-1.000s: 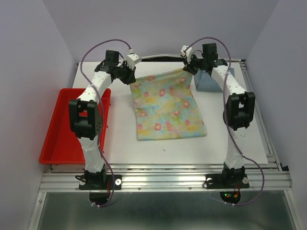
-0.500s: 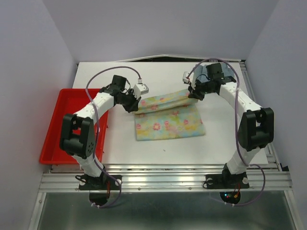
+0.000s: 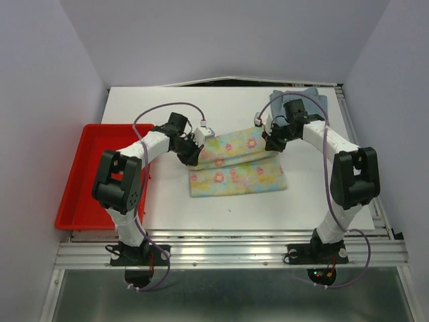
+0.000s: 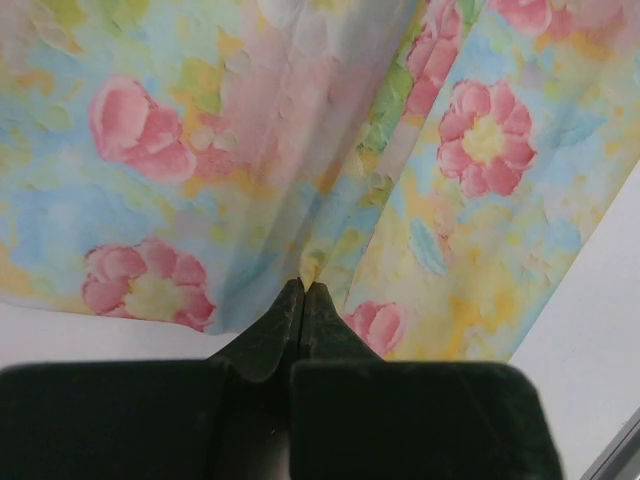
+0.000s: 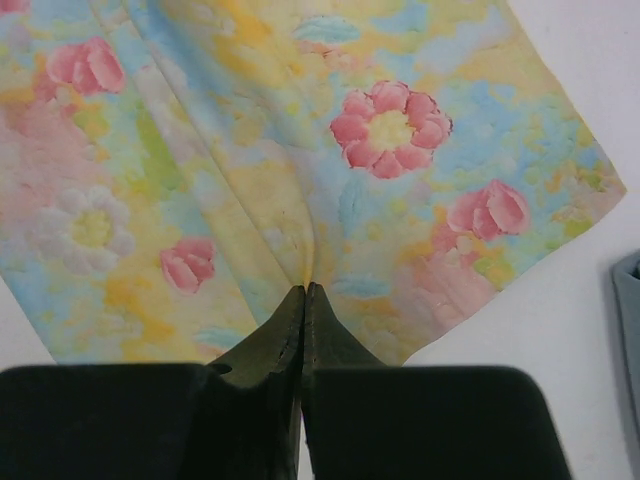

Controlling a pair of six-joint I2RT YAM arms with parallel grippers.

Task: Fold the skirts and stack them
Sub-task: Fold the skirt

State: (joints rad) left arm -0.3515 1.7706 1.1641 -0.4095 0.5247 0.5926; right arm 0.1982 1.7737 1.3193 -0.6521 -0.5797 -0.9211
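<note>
The floral skirt [image 3: 238, 178] lies at the middle of the bench, pastel yellow, pink, green and pale blue with pink blossoms. Its lower layer rests flat. The 12 o'clock part is doubled over toward 6 o'clock in a raised, rumpled band, pinched at its 9 o'clock end by the left hand [image 4: 303, 290] and at its 3 o'clock end by the right hand [image 5: 304, 290]. The denim skirt [image 3: 312, 96], light blue, lies at 1 o'clock in the far corner, apart from it and partly hidden.

red tray [image 3: 74, 194] left, denim skirt [image 3: 315, 100] back-right (partly hidden)
</note>
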